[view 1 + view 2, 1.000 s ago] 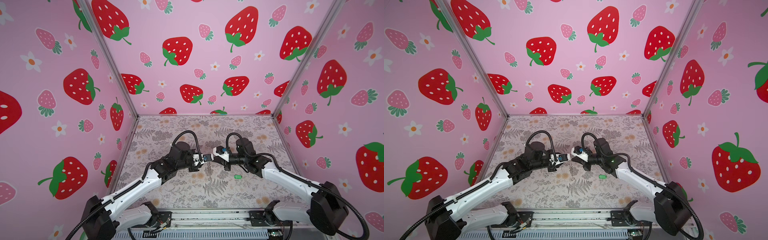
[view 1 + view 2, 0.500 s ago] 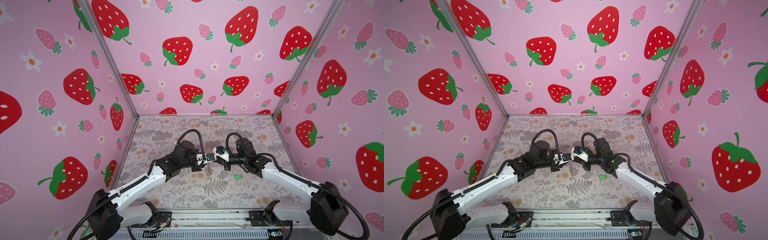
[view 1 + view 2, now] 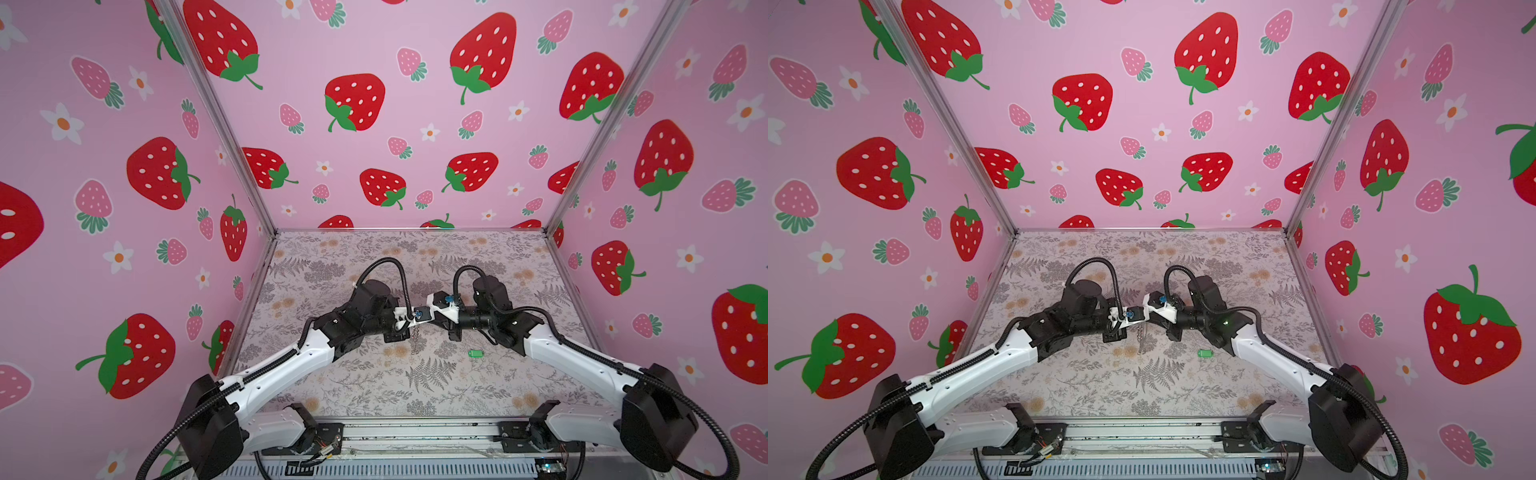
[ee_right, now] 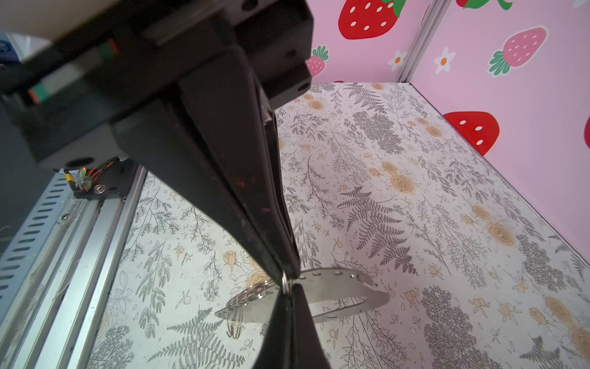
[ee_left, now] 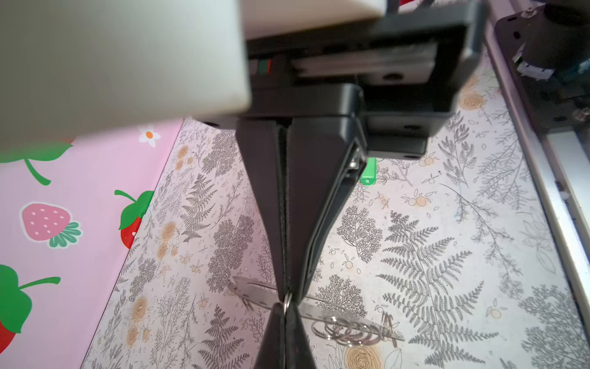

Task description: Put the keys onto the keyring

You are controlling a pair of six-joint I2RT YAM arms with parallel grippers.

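Left tool [image 5: 285,291] and right tool [image 4: 289,271] stood tip to tip above surface [image 3: 374,382]. Each was clamped narrow on the same small ring of keyring [image 4: 344,287]. Metal plate hung beneath, likely steadying ring for threading. Green key tag [image 3: 476,353] lay on surface near right arm, not yet threaded.

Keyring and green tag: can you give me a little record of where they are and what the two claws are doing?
keyring: dangles from one ring pinched where both grippers meet
green tag: lies on the table, apart from both grippers, nearer the right arm
left gripper: shut on the keyring's ring
right gripper: shut on that same ring, tip to tip with the left
tag on keyring: not yet
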